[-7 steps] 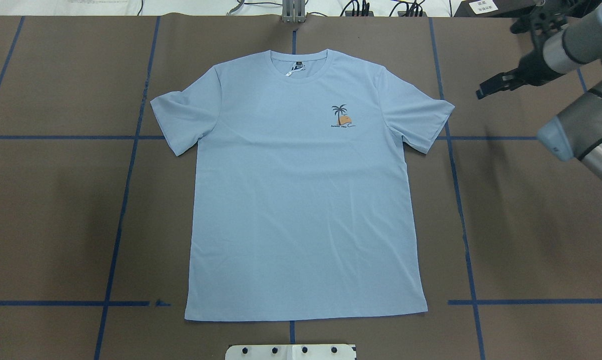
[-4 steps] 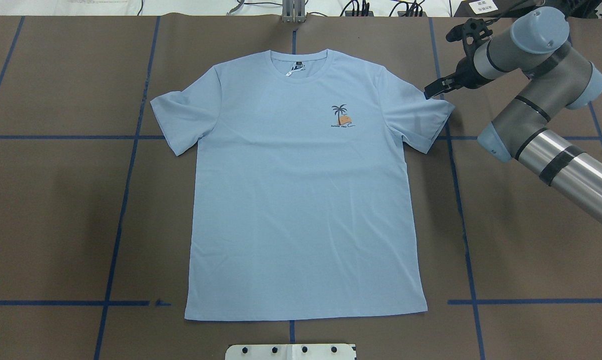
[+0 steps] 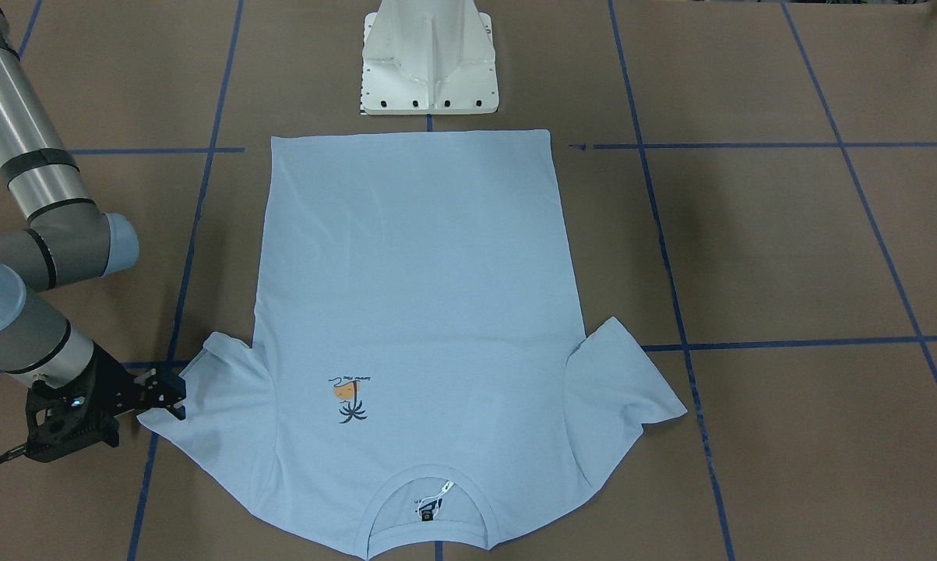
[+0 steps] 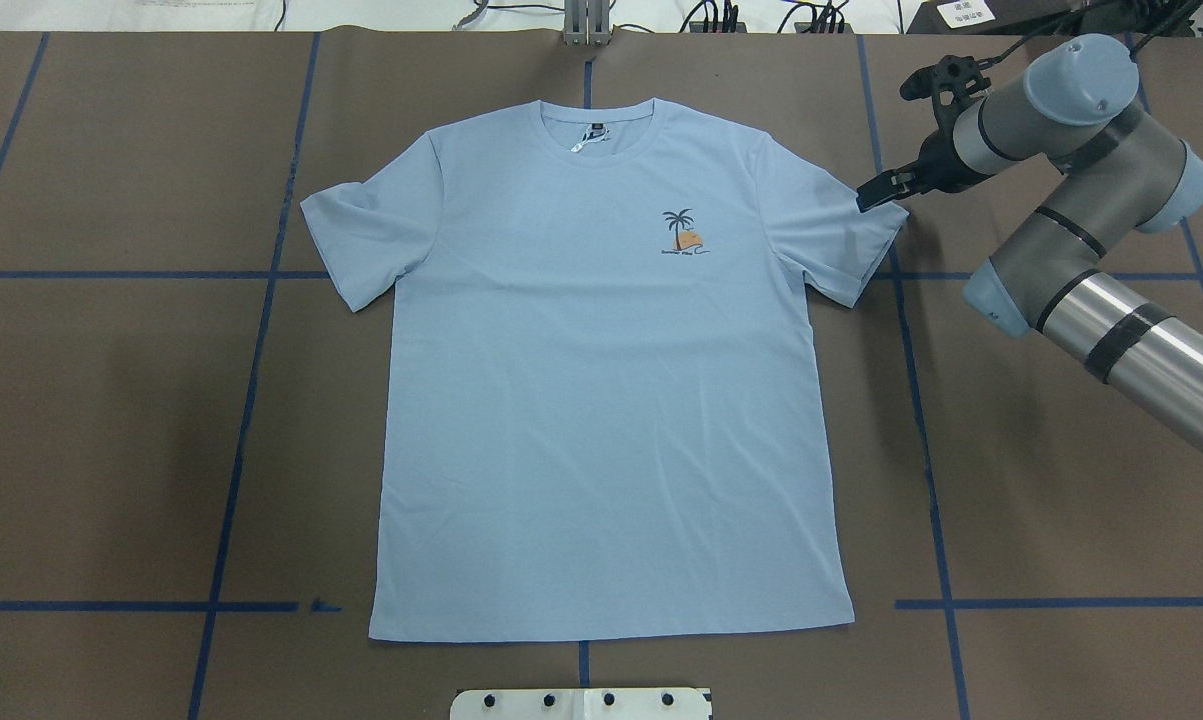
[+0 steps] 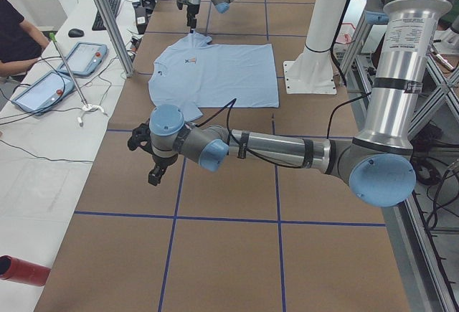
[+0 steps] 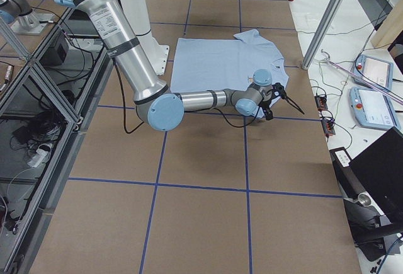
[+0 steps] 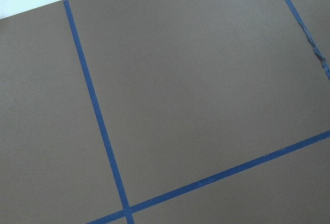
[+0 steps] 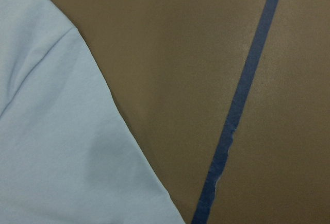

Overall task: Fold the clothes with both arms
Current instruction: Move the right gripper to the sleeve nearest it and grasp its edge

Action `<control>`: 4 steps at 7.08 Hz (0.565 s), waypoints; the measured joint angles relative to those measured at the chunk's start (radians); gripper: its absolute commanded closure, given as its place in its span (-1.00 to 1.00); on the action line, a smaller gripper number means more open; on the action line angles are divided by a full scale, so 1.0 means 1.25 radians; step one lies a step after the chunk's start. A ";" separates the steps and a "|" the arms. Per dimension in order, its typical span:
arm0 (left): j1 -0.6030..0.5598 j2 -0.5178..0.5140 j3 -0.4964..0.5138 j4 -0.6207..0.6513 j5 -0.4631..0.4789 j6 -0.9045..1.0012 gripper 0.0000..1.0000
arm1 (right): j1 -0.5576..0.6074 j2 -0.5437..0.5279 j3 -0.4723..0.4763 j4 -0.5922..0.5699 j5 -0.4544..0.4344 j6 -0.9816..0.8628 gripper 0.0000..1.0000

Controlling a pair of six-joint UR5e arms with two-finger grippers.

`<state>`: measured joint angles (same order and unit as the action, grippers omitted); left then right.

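The light blue T-shirt lies flat and face up on the brown table, collar at the far side and palm-tree print on the chest. My right gripper is low at the outer tip of the shirt's right sleeve. In the front-facing view this gripper looks open, its fingers astride the sleeve's edge, and the cloth is not lifted. The right wrist view shows the sleeve edge and bare table. My left gripper hangs over bare table well left of the shirt; I cannot tell whether it is open or shut.
Blue tape lines grid the table. The white pedestal base stands just on the near side of the shirt's hem. A metal post and cables sit at the far edge. A person and tablets are beyond the far side.
My right arm has swung in from the right edge to the right sleeve's tip, then shifted slightly right and down. The shirt has not moved.
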<state>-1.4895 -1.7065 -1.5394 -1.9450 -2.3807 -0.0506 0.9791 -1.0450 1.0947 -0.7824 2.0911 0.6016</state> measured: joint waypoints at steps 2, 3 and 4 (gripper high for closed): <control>0.000 0.000 0.001 0.000 0.000 0.000 -1.00 | -0.002 -0.008 0.006 0.000 0.004 0.001 -0.19; 0.000 -0.001 0.001 0.000 0.000 0.000 -1.00 | -0.003 -0.009 0.007 -0.001 0.006 0.001 -0.09; 0.000 -0.001 0.001 0.000 0.000 0.000 -1.00 | -0.006 -0.011 0.007 -0.002 0.008 -0.002 -0.01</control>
<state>-1.4895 -1.7077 -1.5385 -1.9451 -2.3808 -0.0506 0.9711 -1.0587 1.1040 -0.7843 2.1009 0.5996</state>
